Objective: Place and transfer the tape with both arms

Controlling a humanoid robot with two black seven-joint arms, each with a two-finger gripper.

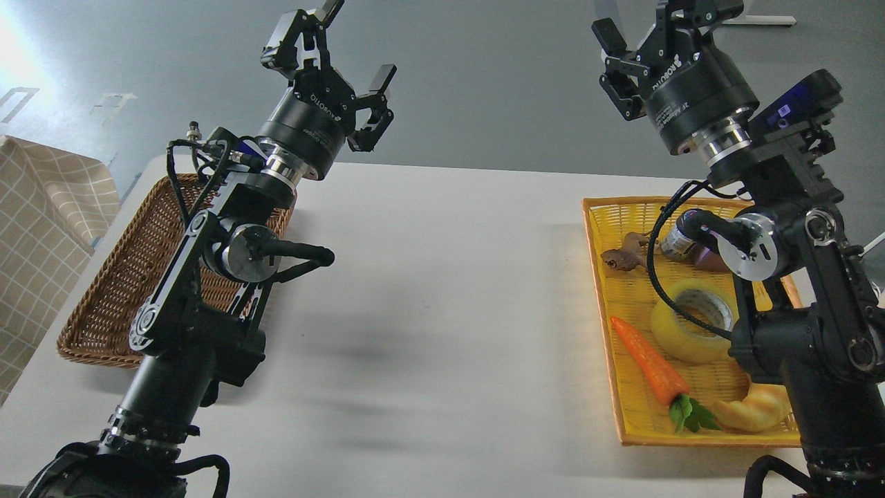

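Observation:
The tape [684,325], a yellow translucent roll with a grey-white core, lies in the yellow basket [601,277] at the right, partly behind my right arm and its cable. My left gripper [349,45] is raised high above the table's far left, open and empty. My right gripper [646,24] is raised high above the far end of the yellow basket, open and empty, with its upper finger partly cut by the frame's top edge. Both grippers are well away from the tape.
The yellow basket also holds a carrot [650,363], a croissant [753,408], a small brown figure [622,256] and a can [677,242]. A brown wicker basket [131,277] sits at the left behind my left arm. A checked cloth [41,228] lies far left.

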